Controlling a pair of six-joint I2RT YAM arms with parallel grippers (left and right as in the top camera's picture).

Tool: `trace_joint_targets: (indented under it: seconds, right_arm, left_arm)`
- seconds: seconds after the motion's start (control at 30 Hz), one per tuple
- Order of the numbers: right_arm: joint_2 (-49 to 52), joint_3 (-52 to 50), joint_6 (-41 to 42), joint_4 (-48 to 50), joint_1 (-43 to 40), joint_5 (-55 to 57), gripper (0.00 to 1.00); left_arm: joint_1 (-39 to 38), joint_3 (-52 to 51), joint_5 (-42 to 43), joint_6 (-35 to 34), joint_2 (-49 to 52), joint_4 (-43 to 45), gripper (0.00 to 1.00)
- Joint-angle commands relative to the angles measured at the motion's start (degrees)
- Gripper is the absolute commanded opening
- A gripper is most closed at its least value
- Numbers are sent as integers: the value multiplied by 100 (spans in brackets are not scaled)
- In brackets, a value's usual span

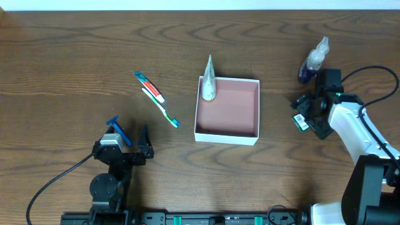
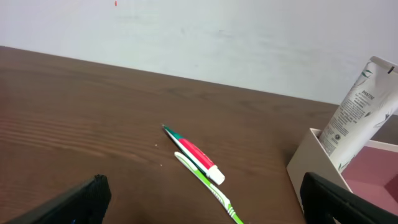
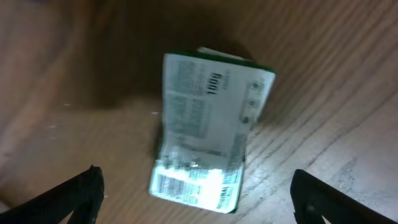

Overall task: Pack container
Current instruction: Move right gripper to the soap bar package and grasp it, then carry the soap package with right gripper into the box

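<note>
The container (image 1: 227, 135), a square white box with a pinkish floor, stands mid-table. A white tube (image 1: 209, 80) leans upright in its far left corner. A green-and-white toothbrush (image 1: 164, 107) and a small red-and-green toothpaste tube (image 1: 149, 86) lie to its left. My left gripper (image 1: 129, 139) is open and empty, near the front edge. In the left wrist view (image 2: 205, 211) it faces the toothbrush (image 2: 205, 183), the toothpaste (image 2: 196, 152) and the container (image 2: 308, 163). My right gripper (image 1: 306, 112) is open above a small green-and-white packet (image 3: 208, 130) lying on the table.
A clear spray bottle with dark liquid (image 1: 314, 59) lies at the far right, just beyond the right gripper. A blue object (image 1: 117, 130) lies beside the left gripper. The right arm's black cable (image 1: 375, 75) loops at the right edge.
</note>
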Motion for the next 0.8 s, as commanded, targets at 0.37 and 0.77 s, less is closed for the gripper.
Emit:
trace_joint_targets:
  seconds: [0.37,0.77]
  right_arm:
    - [-15,-756,85,1032,-59,538,88]
    - [212,-927,42,1624,-59,758,73]
  left_arm:
    - [-13,-90,66,98,-2,-208,98]
    - [-13,-90,63,98,-2,-208,98]
